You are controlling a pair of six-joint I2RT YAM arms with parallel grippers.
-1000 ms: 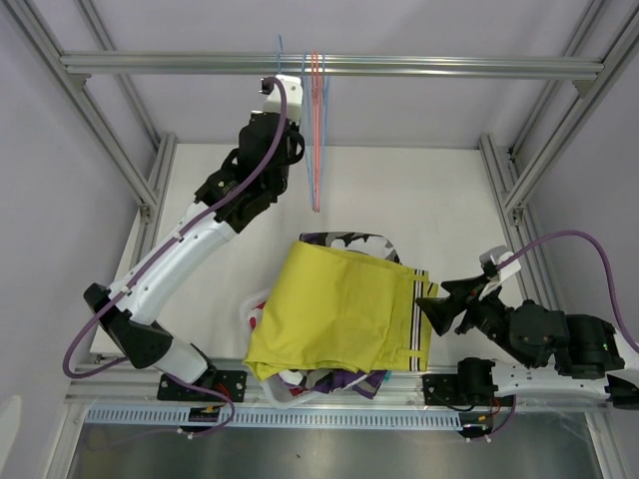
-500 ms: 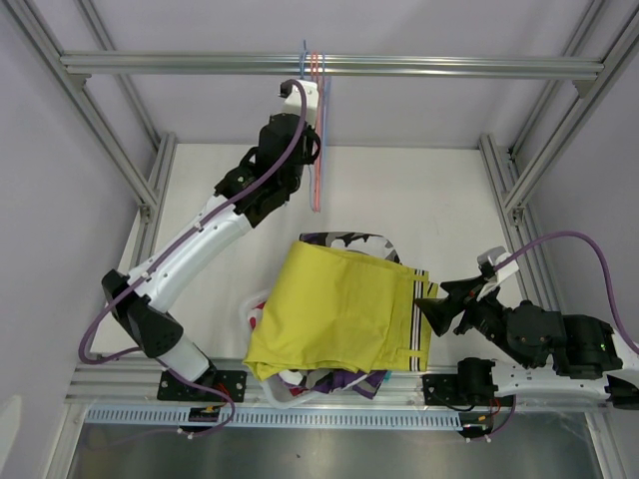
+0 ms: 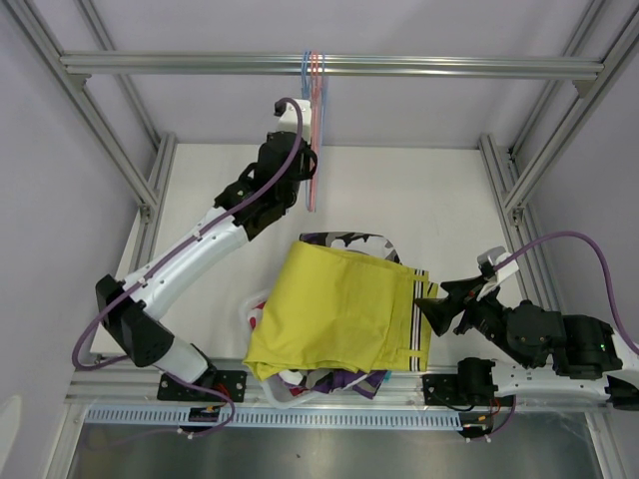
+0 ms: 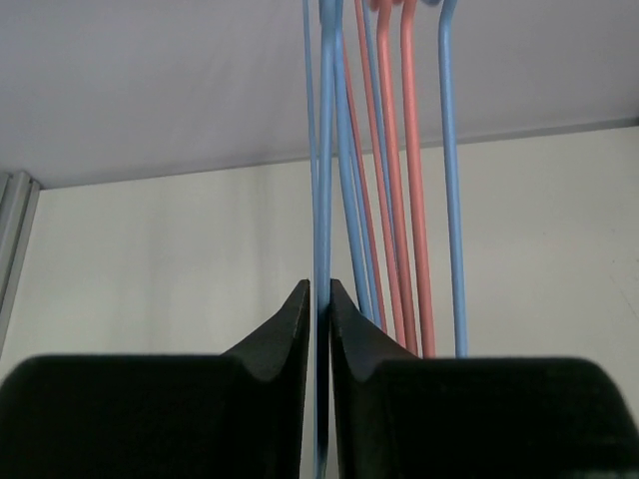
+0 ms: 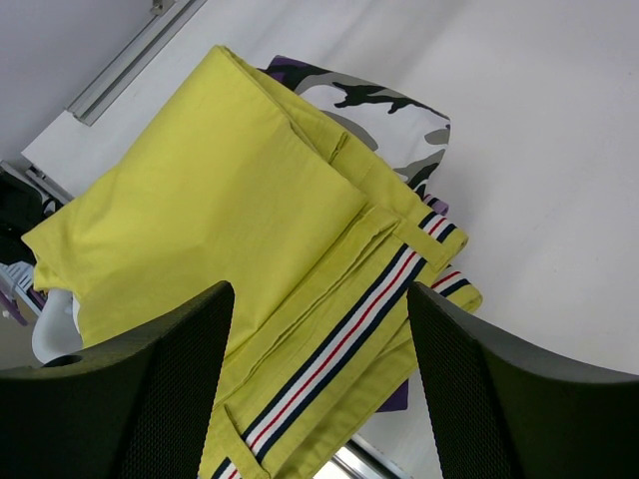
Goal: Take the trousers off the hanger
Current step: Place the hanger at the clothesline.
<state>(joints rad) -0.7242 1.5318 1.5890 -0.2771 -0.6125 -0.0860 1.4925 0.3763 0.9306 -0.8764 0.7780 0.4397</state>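
The trousers lie in a pile on the table, mustard yellow shorts [image 3: 334,309] [image 5: 220,190] on top with a striped side band [image 5: 349,329]. A camouflage pair [image 3: 349,239] [image 5: 379,110] peeks out behind. Bare blue and red hangers [image 3: 314,130] hang bunched from the top rail [image 3: 419,66]. My left gripper [image 3: 306,150] [image 4: 319,289] is raised to them, its jaws barely parted around one blue hanger wire [image 4: 324,150], with a sliver of gap. My right gripper [image 3: 431,304] [image 5: 319,291] stands open at the pile's right edge, nothing between its fingers.
Red hanger wires [image 4: 404,150] hang just right of the blue one. Aluminium frame posts [image 3: 504,190] flank the white table [image 3: 439,210]. A purple cloth edge [image 3: 344,381] and a white cloth edge [image 3: 254,311] stick out from under the pile near the front rail.
My left arm has carried the blue hanger right along the rail to join the others, and its jaws have loosened slightly. The right arm and the pile have not moved.
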